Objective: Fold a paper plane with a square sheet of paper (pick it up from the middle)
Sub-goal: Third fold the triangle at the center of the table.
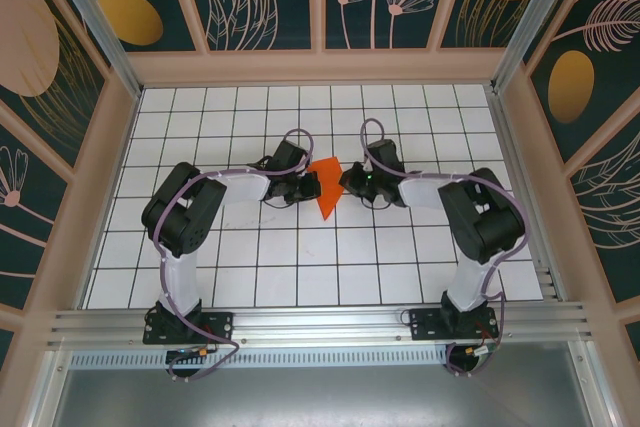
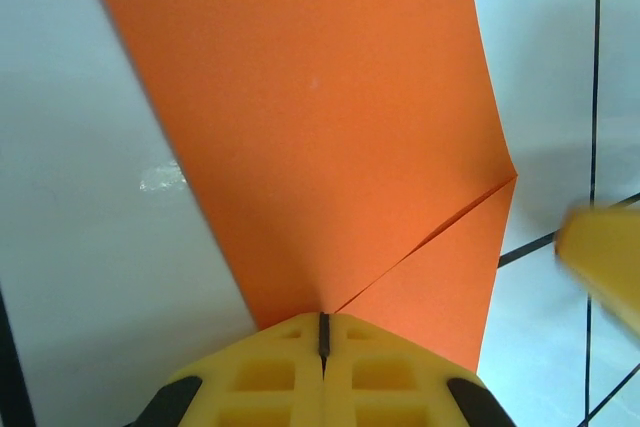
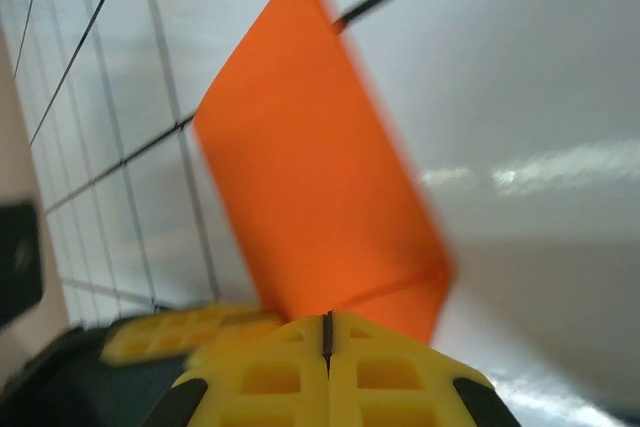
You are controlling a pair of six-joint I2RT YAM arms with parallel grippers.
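The square sheet of paper (image 1: 326,192) is bright orange and partly folded, narrowing to a point toward the near side. It lies between my two grippers on the middle of the table. In the left wrist view the paper (image 2: 320,137) shows a diagonal folded flap at the lower right, and its edge runs into the tips of my left gripper (image 2: 323,332), which is shut on it. My left gripper (image 1: 311,187) is at the sheet's left side. My right gripper (image 1: 347,182) is at its right side. The right gripper (image 3: 326,332) is shut too, but does not hold the paper (image 3: 310,197).
The white grid table (image 1: 300,267) lies under the paper. Patterned walls (image 1: 90,197) with wooden frames close it in on three sides. A metal rail (image 1: 320,322) carrying both arm bases runs along the near edge. The other arm's yellow finger (image 2: 605,262) shows blurred at the right.
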